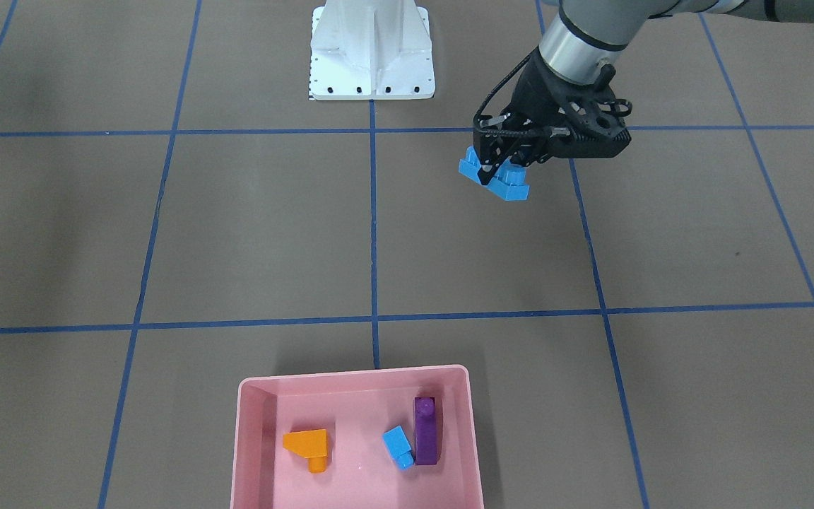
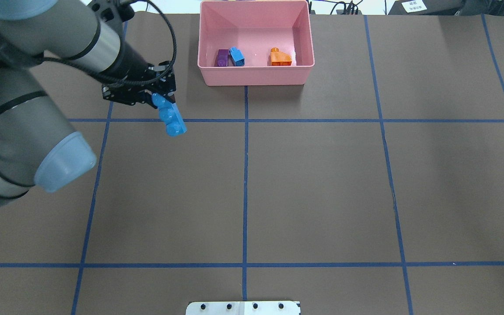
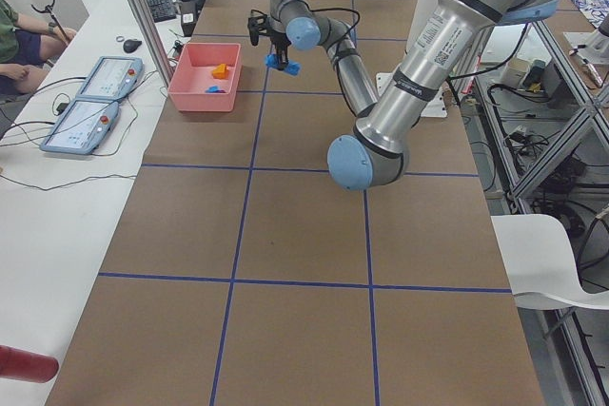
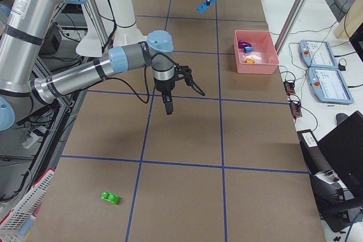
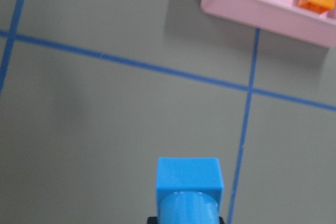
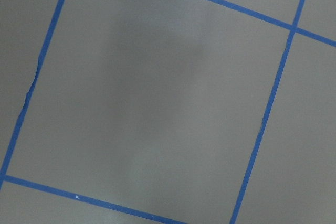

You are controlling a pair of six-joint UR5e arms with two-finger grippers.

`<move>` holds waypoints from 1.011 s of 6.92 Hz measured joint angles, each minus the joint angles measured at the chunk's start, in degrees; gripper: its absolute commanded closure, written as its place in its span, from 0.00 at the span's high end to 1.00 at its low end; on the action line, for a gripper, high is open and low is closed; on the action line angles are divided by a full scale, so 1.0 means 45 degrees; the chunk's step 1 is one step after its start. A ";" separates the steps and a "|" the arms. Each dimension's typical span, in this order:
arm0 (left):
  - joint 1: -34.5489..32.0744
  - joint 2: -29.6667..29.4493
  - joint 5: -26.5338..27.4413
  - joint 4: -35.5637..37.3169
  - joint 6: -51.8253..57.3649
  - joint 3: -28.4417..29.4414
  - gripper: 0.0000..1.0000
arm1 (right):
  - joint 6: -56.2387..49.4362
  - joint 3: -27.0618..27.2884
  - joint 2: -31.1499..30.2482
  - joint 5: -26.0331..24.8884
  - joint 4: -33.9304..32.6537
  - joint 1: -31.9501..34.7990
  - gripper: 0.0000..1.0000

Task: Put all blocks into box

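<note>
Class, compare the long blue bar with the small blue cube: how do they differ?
The long blue bar is several studs long; the small blue cube is short. The bar hangs in the left gripper; the cube lies in the pink box beside the purple bar. Both are blue studded bricks.

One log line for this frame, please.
left pincer shut on long blue bar, outside box | in box: orange block, small blue cube, purple bar | green block on table | right pincer state unclear
</note>
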 measured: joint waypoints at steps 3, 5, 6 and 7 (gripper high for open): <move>-0.0899 -0.3875 -0.0034 -0.0099 0.0018 0.5123 0.00 | -0.1245 -0.0547 -0.0838 0.0370 0.0009 0.1154 0.99; -0.1240 -0.6289 0.0022 -0.0630 -0.0004 0.9019 0.00 | -0.2291 -0.0801 -0.1436 0.0371 0.0006 0.1676 0.99; -0.1271 -0.7160 0.0062 -0.1149 -0.0055 1.0714 0.00 | -0.2798 -0.0907 -0.1735 0.0370 0.0014 0.1960 0.99; -0.1249 -0.7842 0.0257 -0.1932 -0.0128 1.2303 0.00 | -0.3372 -0.1070 -0.2026 0.0374 0.0014 0.2278 0.99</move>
